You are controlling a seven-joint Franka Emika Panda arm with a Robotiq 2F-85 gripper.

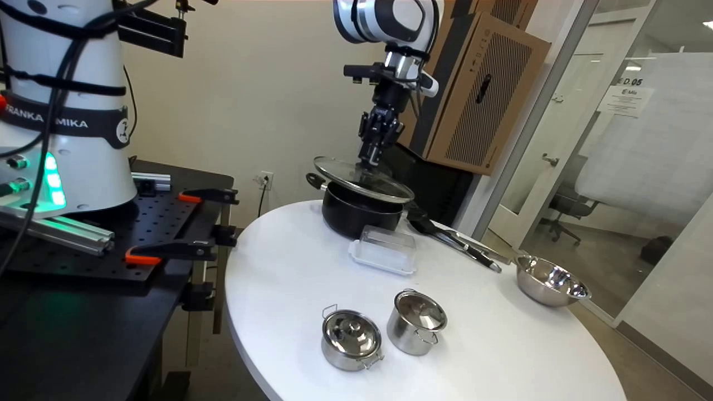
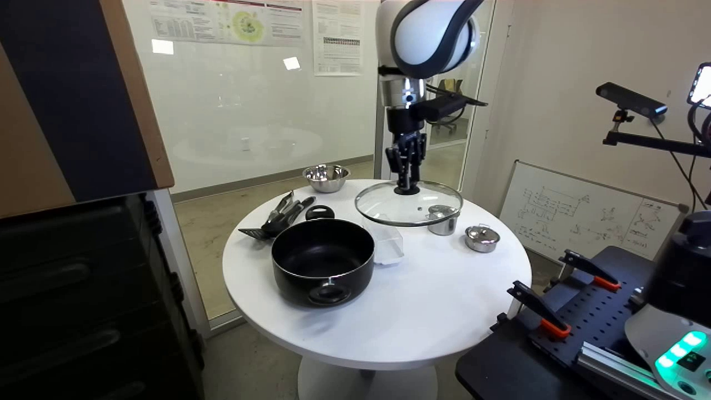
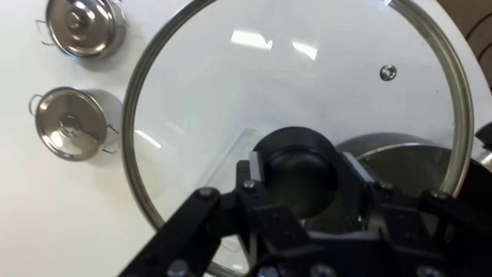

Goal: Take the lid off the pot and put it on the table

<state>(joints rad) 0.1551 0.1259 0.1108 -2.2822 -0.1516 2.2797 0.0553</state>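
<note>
The clear glass lid (image 1: 384, 188) with a metal rim and dark knob hangs in the air above the white table (image 1: 289, 267). It also shows in an exterior view (image 2: 383, 206), and fills much of the wrist view (image 3: 215, 77). My gripper (image 1: 367, 162) is shut on the lid's knob, with a finger on each side of it in the wrist view (image 3: 305, 167). The black pot (image 2: 322, 278) stands uncovered on the table. The lid is off to one side of it and higher. The wrist view shows part of the pot (image 3: 407, 165) through the glass.
A clear plastic box (image 1: 384, 253) sits beside the pot. Two small lidded steel pots (image 1: 351, 340) (image 1: 416, 323) stand on the table. A steel bowl (image 1: 548, 281) is near the edge. Black utensils (image 1: 457, 242) lie close to the pot.
</note>
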